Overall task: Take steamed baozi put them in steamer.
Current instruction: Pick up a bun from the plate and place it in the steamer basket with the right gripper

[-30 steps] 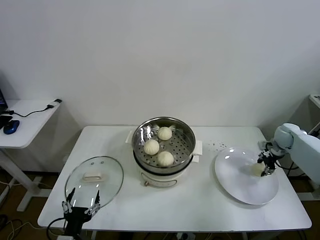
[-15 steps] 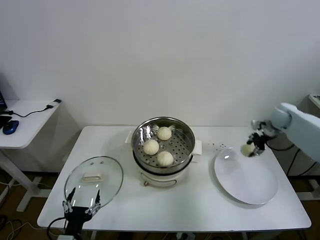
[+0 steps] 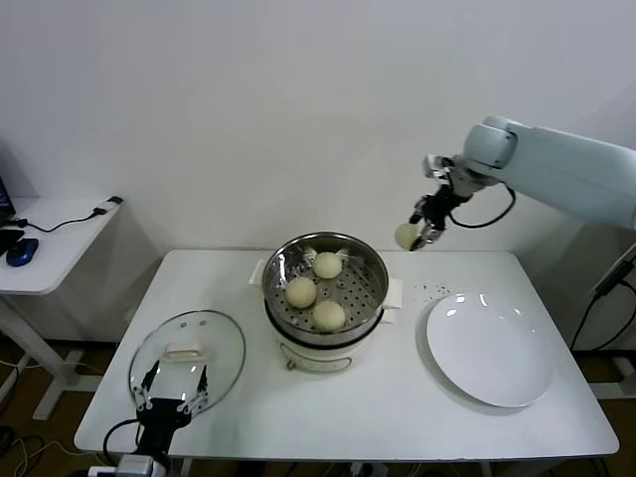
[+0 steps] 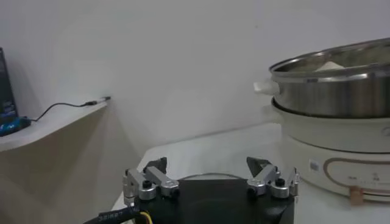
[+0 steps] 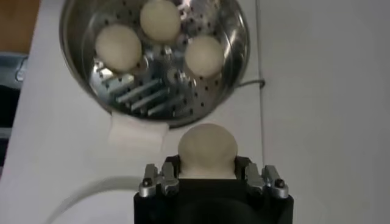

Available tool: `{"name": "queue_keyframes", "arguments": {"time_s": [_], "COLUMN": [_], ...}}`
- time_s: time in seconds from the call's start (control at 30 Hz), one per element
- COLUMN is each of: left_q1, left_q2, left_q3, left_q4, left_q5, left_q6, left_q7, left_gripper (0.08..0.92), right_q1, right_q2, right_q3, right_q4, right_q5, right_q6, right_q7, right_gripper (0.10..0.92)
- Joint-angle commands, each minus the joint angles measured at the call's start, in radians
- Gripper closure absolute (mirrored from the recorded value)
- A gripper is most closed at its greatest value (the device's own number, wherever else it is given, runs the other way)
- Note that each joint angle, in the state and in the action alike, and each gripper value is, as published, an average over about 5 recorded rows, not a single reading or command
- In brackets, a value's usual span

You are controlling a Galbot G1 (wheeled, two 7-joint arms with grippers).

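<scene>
White table (image 3: 397,397): steamer (image 3: 325,298) centre, glass lid (image 3: 187,355) left, white plate (image 3: 490,348) right, perhaps napkin (image 3: 394,293).

No readable text or labels anywhere.

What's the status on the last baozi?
Right gripper shut on fourth baozi, airborne beside steamer. Three baozi inside. Left gripper open, parked over glass lid. Nothing blocking.

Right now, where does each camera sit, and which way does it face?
Head: high, looking down at the table; right pincer holds a baozi.
Left wrist: low at table edge, facing the back wall; open left pincer shows.
Right wrist: above, looking down past the held baozi.
Shared: all three show the steamer.
</scene>
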Motion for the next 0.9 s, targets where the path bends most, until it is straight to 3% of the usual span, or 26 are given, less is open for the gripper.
{"name": "queue_keyframes", "arguments": {"time_s": [0.03, 0.9], "left_q1": [-0.009, -0.024], "left_q2": [0.001, 0.016], "left_q3": [0.005, 0.001], "left_q4": [-0.002, 0.048], "left_q5": [-0.01, -0.02], "left_q6": [0.007, -0.004], "left_q7": [0.003, 0.003], "left_gripper": [0.177, 0.177], "right_q1": [0.1, -0.134], "right_q2": [0.218, 0.29], "right_q3": [-0.167, -0.209], "right_q4": [0.056, -0.014], "right_q5": [0.219, 0.122], "right_q6": [-0.061, -0.089], "right_q7": [0.043, 0.135], "right_gripper": [0.437, 0.44]}}
